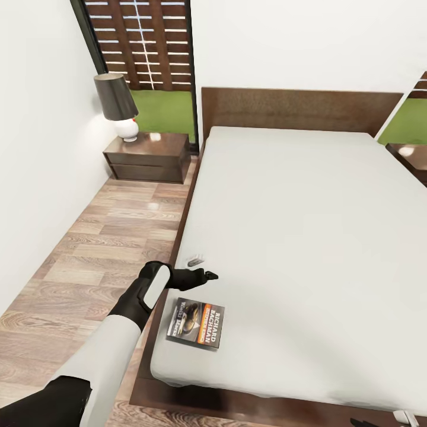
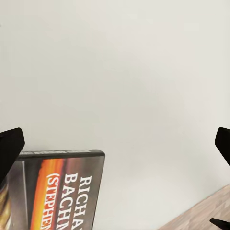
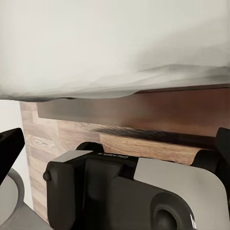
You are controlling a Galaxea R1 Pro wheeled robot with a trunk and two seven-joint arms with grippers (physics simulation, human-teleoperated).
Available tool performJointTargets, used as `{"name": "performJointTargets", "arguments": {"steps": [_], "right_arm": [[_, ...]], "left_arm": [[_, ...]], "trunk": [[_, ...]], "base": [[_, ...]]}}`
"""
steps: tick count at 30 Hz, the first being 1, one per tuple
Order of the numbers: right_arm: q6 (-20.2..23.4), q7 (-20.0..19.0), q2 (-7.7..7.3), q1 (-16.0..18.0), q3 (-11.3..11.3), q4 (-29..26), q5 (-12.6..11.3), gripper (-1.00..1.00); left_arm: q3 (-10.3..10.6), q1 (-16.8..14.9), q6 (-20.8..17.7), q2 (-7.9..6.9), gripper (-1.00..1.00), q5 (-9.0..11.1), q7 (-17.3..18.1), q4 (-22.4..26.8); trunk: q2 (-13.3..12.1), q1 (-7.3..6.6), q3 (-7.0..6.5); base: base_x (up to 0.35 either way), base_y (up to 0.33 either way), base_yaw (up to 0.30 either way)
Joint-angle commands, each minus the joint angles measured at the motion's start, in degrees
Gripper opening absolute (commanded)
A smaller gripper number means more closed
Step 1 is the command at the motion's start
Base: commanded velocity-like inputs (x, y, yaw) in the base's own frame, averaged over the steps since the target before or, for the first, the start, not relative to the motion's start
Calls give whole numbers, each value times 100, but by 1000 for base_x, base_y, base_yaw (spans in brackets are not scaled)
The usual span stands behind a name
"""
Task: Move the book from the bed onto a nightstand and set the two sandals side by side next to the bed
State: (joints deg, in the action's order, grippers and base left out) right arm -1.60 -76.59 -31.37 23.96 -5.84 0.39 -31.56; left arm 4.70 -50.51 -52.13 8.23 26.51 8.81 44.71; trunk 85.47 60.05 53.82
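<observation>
Book (image 1: pixel 196 322) lies flat on the bed (image 1: pixel 308 237), near its foot-end corner on the robot's left side. Left gripper (image 1: pixel 204 275) hovers above the mattress just beyond the book, toward the headboard; jaws spread wide, nothing held. Book's long axis runs roughly across the bed. Left arm clearly nearer. Right gripper (image 3: pixel 115 143) low by the bed frame, fingers apart, empty. Nightstand (image 1: pixel 148 155) with lamp (image 1: pixel 118 105) well apart, by the headboard
</observation>
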Motion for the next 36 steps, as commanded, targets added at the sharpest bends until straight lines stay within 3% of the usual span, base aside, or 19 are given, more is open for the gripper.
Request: {"name": "performJointTargets", "arguments": {"steps": [1,4,16,33,36], "right_arm": [[-16,-14,-1,4,-49,3,-43,100],[-16,-14,-1,4,-49,5,-43,100],[-16,-14,-1,4,-49,5,-43,100],[-16,-14,-1,4,-49,5,-43,100],[-16,-14,-1,4,-49,5,-43,100]], "left_arm": [[-4,-3,-17,2,100,-45,42,3],[-4,-3,-17,1,100,-44,42,3],[-4,-3,-17,2,100,-44,42,3],[-4,-3,-17,1,100,-41,42,3],[-4,-3,-17,-1,100,-42,42,3]], "trunk": [[2,0,4],[2,0,4],[483,263,219],[483,263,219],[604,329,273]], "base": [[0,0,0],[0,0,0],[0,0,0],[0,0,0],[0,0,0]]}}
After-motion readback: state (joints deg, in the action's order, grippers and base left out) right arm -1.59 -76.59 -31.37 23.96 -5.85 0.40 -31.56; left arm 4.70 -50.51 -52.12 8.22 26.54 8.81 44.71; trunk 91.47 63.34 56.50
